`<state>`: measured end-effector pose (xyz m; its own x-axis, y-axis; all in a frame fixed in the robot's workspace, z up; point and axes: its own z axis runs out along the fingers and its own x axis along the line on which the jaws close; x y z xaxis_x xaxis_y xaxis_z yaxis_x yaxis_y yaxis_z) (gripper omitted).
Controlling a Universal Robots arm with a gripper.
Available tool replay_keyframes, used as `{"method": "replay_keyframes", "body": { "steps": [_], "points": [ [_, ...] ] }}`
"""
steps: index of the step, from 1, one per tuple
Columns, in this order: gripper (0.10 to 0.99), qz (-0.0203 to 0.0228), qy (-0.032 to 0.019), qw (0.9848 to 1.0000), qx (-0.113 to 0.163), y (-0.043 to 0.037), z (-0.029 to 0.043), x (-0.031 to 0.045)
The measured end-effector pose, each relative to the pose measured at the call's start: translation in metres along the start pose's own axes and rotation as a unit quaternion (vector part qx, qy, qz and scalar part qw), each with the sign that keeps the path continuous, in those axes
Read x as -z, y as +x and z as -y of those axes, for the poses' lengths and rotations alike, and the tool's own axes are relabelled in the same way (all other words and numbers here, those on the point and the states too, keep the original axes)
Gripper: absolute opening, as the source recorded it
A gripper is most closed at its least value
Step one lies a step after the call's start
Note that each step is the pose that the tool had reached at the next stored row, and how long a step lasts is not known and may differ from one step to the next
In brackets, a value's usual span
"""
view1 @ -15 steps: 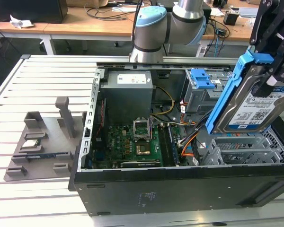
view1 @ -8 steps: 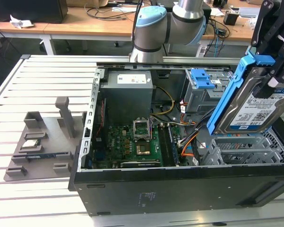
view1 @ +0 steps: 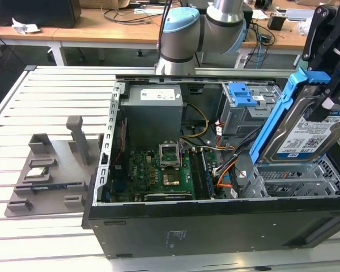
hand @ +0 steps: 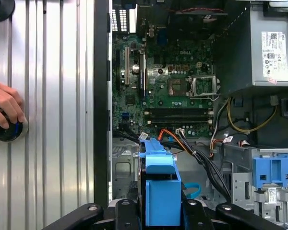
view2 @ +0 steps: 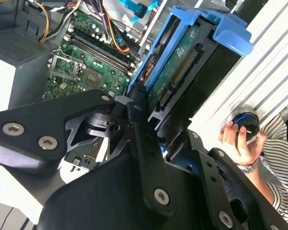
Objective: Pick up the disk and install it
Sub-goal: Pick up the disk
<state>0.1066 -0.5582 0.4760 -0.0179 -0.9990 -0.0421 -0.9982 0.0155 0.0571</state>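
The tool (view2: 161, 122) is clamped on the disk (view1: 306, 130), with its black fingers (view2: 137, 115) on either side of the blue carrier frame. The disk hangs tilted over the metal drive cage (view1: 294, 178) at the near corner of the open computer case (view1: 215, 226), on the exterior view's right. Deeper inside lies the green motherboard (view1: 158, 170), then the grey power supply (view1: 153, 116). Outside the case, a hand (hand: 5, 103) rests on a dark knob (hand: 9, 130) on the slatted bench (hand: 53, 120).
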Motion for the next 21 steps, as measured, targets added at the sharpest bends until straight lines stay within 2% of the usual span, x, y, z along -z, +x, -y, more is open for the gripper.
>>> {"method": "replay_keyframes", "body": {
  "steps": [6, 15, 21],
  "points": [
    [0.365, 0.0, 0.0, 1.0, 0.0, 0.0002, 0.0098, -0.0088],
    [0.365, -0.0001, 0.0, 1.0, 0.0, 0.0003, 0.0233, -0.0153],
    [0.365, 0.0, 0.0, 1.0, 0.0, 0.0003, 0.0257, -0.0157]
  ]
}}
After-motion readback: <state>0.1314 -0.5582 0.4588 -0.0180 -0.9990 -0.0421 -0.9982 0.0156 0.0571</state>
